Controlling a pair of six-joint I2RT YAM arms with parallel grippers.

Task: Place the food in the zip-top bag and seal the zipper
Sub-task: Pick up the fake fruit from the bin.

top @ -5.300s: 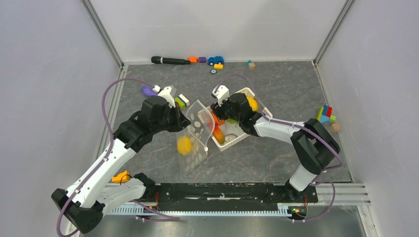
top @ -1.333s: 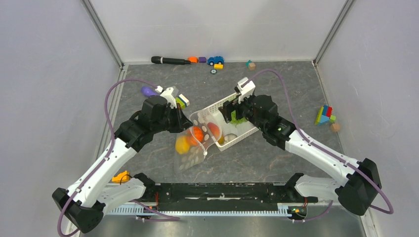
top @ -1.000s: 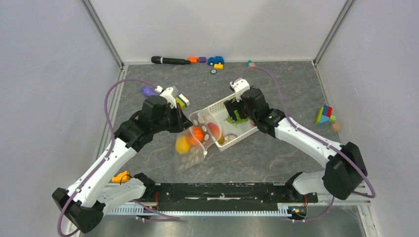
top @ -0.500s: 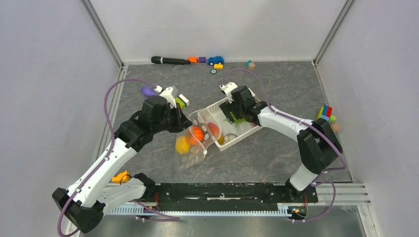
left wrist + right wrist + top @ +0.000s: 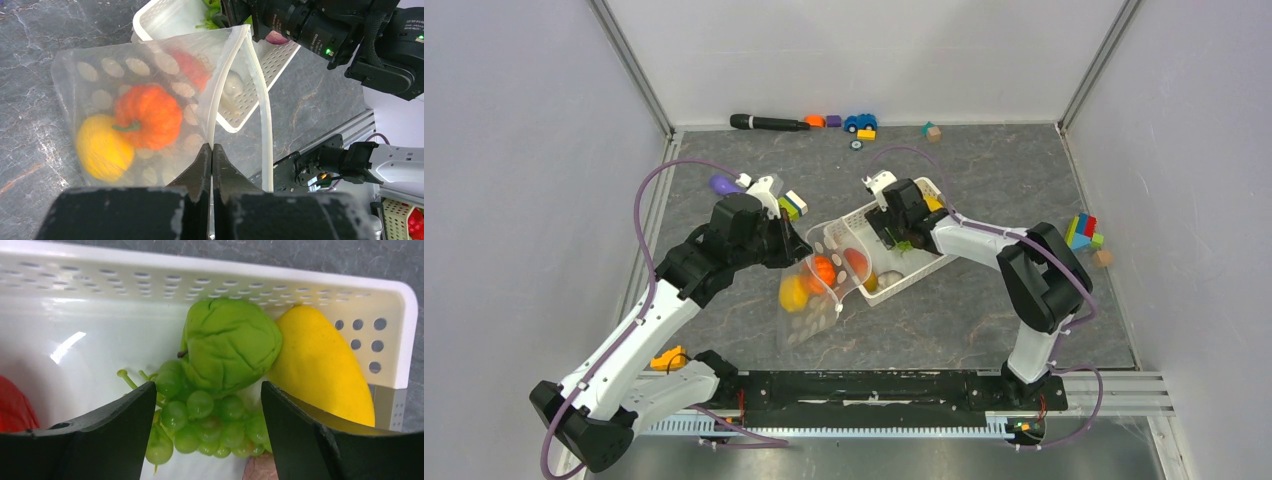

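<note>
Pinching zip-top bag at the mouth with left end effector, clamped fully shut on one lip right at the zipper. Holding that lip up off the tabletop so the mouth gapes toward the white basket, which makes for a short, open drop path. Already loaded with orange pumpkin and a yellow fruit, slumped together at the low closed end, probably because of the tilt. Reaching down into the basket with right end effector, spread wide, gripping nothing. Straddling green grapes, which sit beside green fruit. Looks lined up for the green grapes: they lie between the fingers. Leaves yellow mango wedged into the basket corner, touching the green fruit. Can't identify the red piece at the left edge of the right wrist view. Judging task as partway: more food to move, zipper not sealed. Risk of snagging grape stems on closing, or nudging the mango. Probably needs lowering and centring on the grapes before squeezing.
</note>
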